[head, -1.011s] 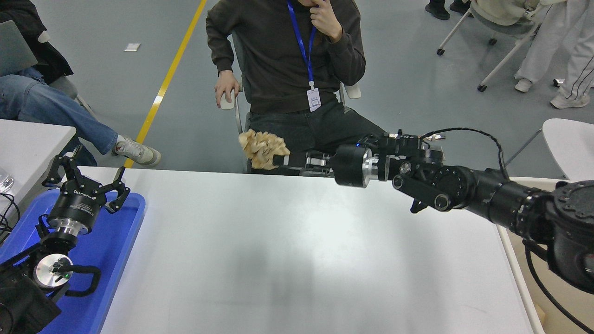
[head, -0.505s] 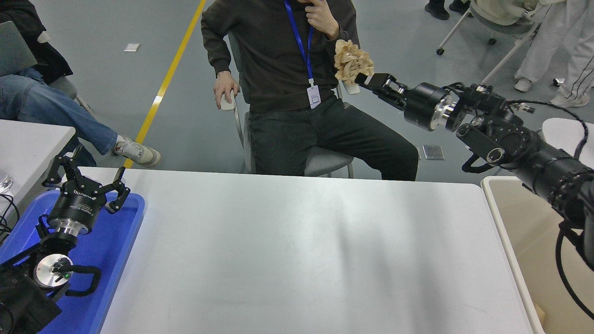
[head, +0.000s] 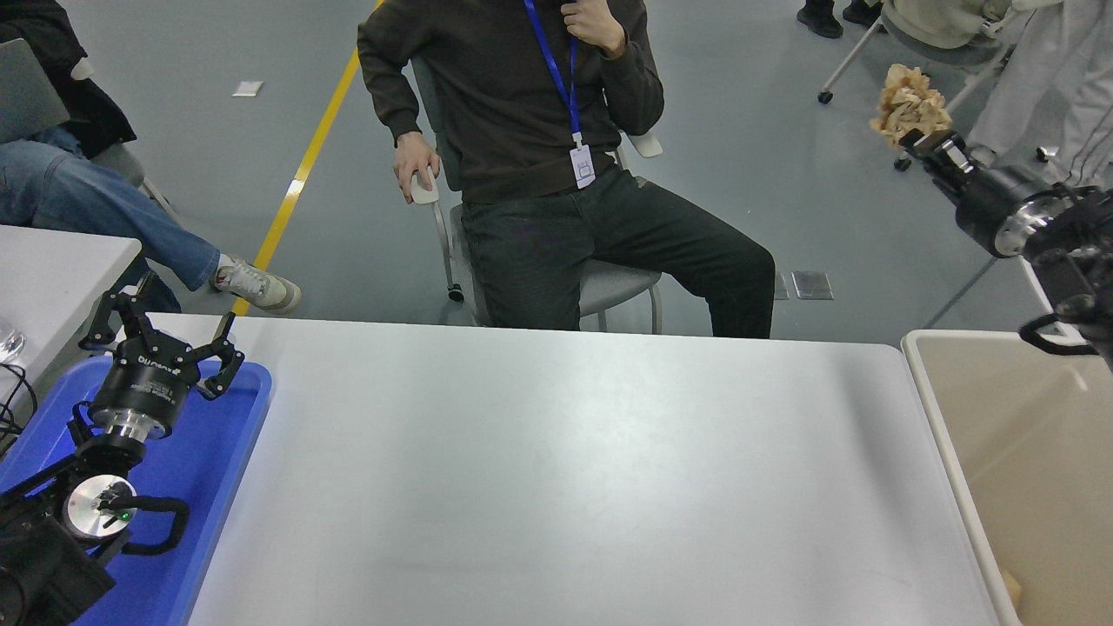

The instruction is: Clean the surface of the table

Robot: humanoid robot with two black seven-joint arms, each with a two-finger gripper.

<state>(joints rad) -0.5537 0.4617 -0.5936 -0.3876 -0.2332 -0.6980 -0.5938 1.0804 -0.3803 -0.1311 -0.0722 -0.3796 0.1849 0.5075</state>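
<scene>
The table surface (head: 556, 469) is a large matte white top filling the lower middle of the head view, with nothing lying on it. My right gripper (head: 915, 139) is raised high at the upper right, beyond the table's far right corner, and is shut on a crumpled beige paper wad (head: 907, 103). My left gripper (head: 161, 335) is parked open at the lower left, above the blue tray.
A blue plastic tray (head: 209, 469) lies at the table's left end. A beige bin (head: 1017, 452) stands right of the table. A seated person (head: 556, 148) faces the far edge. A smaller white table (head: 52, 269) is at far left.
My right arm has swung right and up with the paper wad, from the table's far edge to the upper right above the bin side. The left arm has not moved.
</scene>
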